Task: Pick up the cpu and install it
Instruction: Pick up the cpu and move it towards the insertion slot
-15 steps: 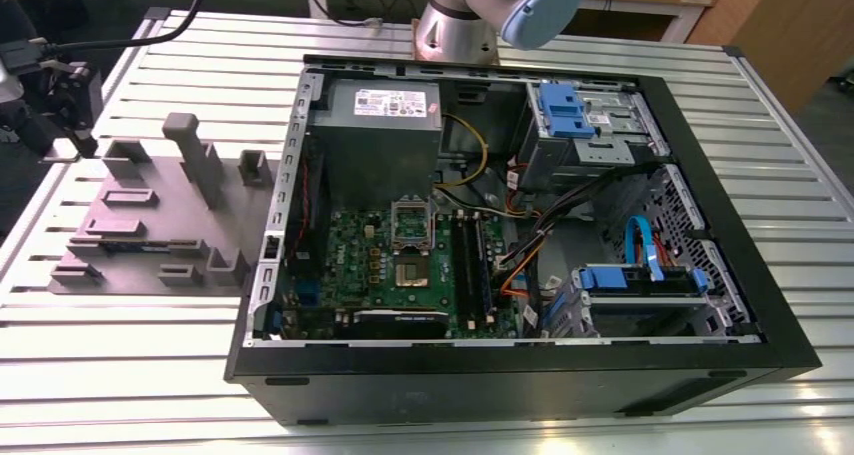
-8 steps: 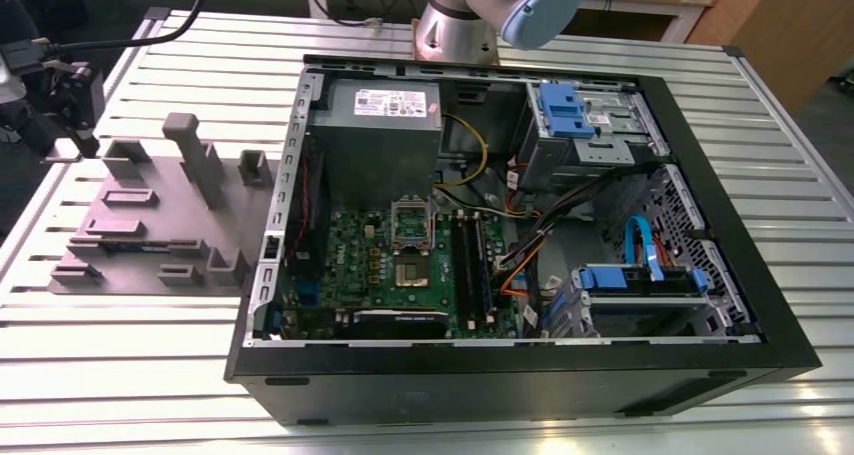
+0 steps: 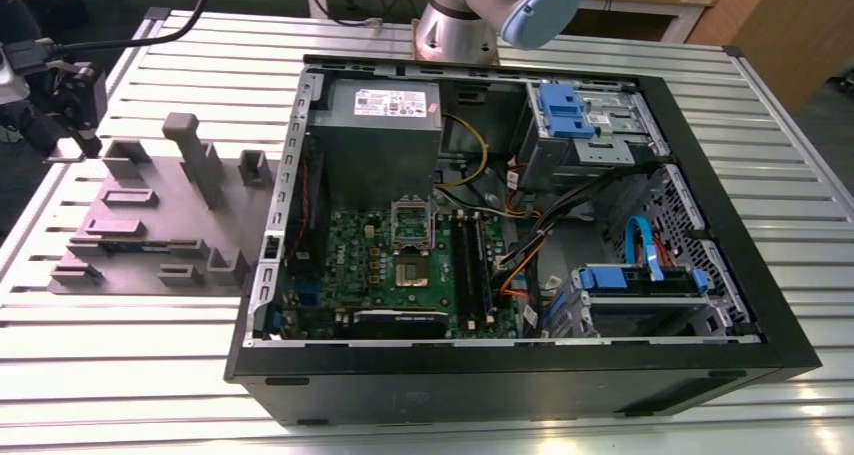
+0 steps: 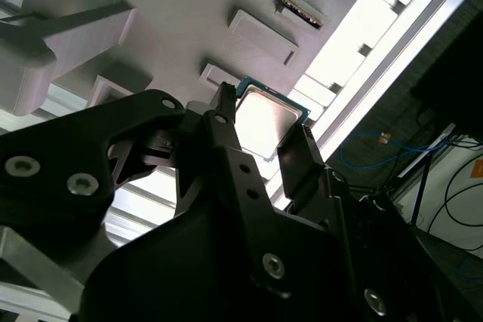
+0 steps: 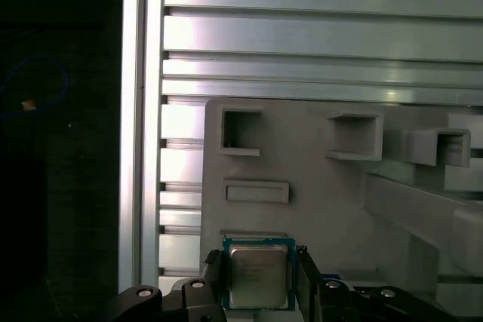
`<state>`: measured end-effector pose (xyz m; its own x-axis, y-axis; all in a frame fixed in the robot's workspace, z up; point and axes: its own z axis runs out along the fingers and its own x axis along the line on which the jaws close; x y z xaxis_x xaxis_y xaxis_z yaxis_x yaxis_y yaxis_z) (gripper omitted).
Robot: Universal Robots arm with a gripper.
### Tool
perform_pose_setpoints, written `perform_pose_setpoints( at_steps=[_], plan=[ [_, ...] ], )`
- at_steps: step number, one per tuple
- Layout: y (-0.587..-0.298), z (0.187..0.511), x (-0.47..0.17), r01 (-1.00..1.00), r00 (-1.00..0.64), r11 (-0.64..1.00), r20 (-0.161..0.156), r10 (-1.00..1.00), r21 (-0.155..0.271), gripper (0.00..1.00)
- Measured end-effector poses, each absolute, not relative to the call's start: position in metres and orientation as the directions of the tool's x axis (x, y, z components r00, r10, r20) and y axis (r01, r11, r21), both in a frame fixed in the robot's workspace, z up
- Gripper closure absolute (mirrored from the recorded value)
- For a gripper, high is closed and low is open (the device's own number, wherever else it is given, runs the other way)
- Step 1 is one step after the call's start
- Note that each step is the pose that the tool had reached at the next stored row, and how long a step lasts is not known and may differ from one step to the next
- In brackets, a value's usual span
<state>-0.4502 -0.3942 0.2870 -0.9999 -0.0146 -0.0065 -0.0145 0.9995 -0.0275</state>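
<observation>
The cpu (image 5: pixel 258 280) is a small square chip with a silvery top and a thin blue-green rim. It sits between my gripper's (image 5: pixel 259 256) two black fingers, which press on its opposite edges over a pocket of the grey fixture (image 5: pixel 317 209). The second wrist view shows the same grip on the cpu (image 4: pixel 264 115) by the gripper (image 4: pixel 260 124). The chip is lifted clear of its pocket. In the exterior view my gripper (image 3: pixel 64 125) hangs over the fixture's (image 3: pixel 147 225) far corner on the exterior view's left. The motherboard's socket (image 3: pixel 408 230) lies in the open computer case (image 3: pixel 534 375).
The grey fixture carries several upright posts (image 3: pixel 187 145) and small pockets. Inside the case are a grey power supply (image 3: pixel 380 115), black memory sticks (image 3: pixel 470 255), loose cables (image 3: pixel 534 235) and blue drive brackets (image 3: pixel 567 110). Everything stands on a ribbed metal table (image 3: pixel 120 345).
</observation>
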Motion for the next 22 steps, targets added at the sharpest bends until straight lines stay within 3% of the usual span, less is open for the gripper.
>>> perform_pose_setpoints(
  at_steps=[22],
  plan=[
    [-0.394, 0.300, -0.450, -0.015, -1.000, 1.000, -0.007, -0.015, -0.027, 0.53]
  ],
)
